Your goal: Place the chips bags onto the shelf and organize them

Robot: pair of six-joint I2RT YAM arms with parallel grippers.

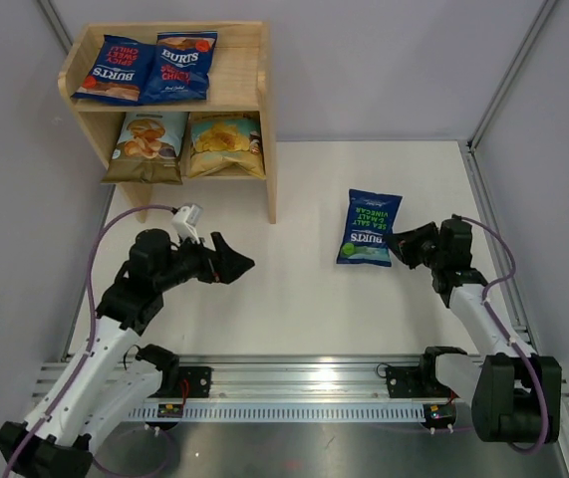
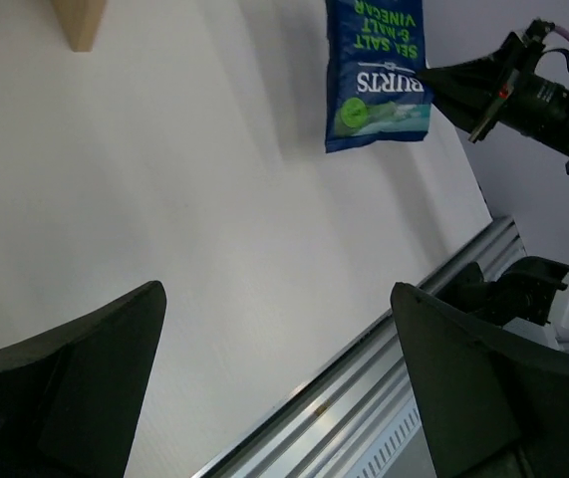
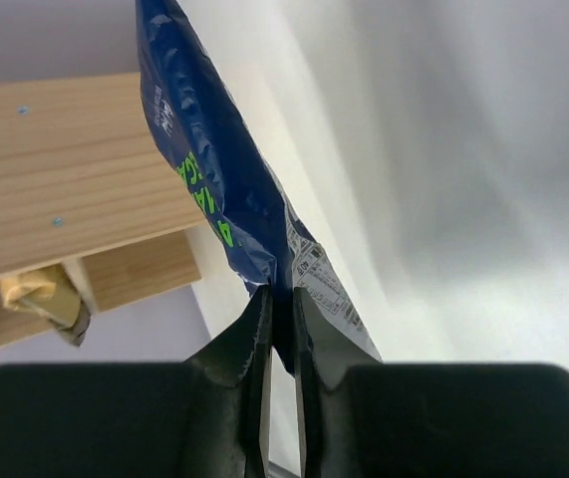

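The green-lettered bag (image 1: 369,227) (long axis pointing away from the bases) is pinched at its near right edge by the right gripper (image 1: 401,242), held up off the table. The shelf (image 1: 267,149) lies far left; the left gripper (image 1: 236,263) is spread wide and is empty.

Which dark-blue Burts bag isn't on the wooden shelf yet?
The dark-blue bag with green lettering, pinched by the right gripper; the two red-lettered bags lie on the pine shelf's top tier.
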